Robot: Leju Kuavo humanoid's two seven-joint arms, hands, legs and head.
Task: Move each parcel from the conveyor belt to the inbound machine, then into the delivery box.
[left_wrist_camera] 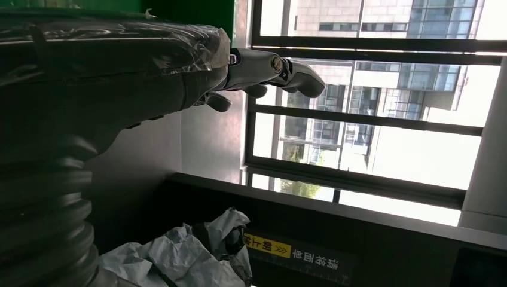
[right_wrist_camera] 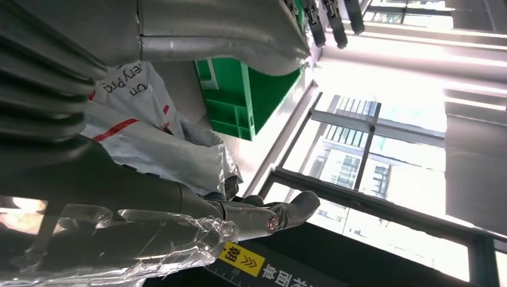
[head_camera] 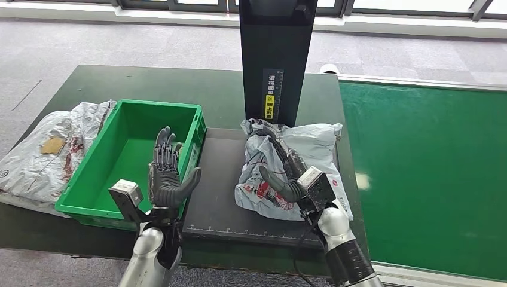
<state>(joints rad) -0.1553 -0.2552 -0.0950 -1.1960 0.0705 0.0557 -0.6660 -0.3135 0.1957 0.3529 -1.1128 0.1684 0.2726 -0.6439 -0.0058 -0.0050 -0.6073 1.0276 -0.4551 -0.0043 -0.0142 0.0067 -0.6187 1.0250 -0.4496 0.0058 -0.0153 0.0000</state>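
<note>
My right hand (head_camera: 286, 173) lies on the grey parcel (head_camera: 311, 149), thumb hooked along the near side of the bag and the darker fingers running over its crumpled top. Whether the fingers actually clamp the plastic I cannot tell; from the right wrist camera I see the thumb (right_wrist_camera: 281, 216) stretched out past the wrinkled bag (right_wrist_camera: 155, 149), nothing more decisive. The parcel sits under my palm on the black scanning plate (head_camera: 215, 209) of the inbound machine (head_camera: 276, 54), whose dark upright column rises just beyond the fingertips, a yellow label (head_camera: 269, 106) on its face.

My left hand (head_camera: 167, 173) is raised, palm upright, fingers spread and straight, holding nothing. It hangs over the near right corner of the green delivery box (head_camera: 194, 128), just beside the plate's left edge. On the left wrist camera the fingers stick out free against the windows, and the parcel (left_wrist_camera: 179, 257) shows low down beside the machine's yellow label (left_wrist_camera: 269, 248).

The box stands immediately left of the plate, touching or nearly touching it; I cannot tell which. Further out from my left hand, past the box's left wall, a second grey parcel (head_camera: 42, 155) lies flat on the dark table (head_camera: 149, 84), with a brown patch on it. Out beyond my right hand, the green conveyor belt (head_camera: 430, 167) runs alongside the table.
</note>
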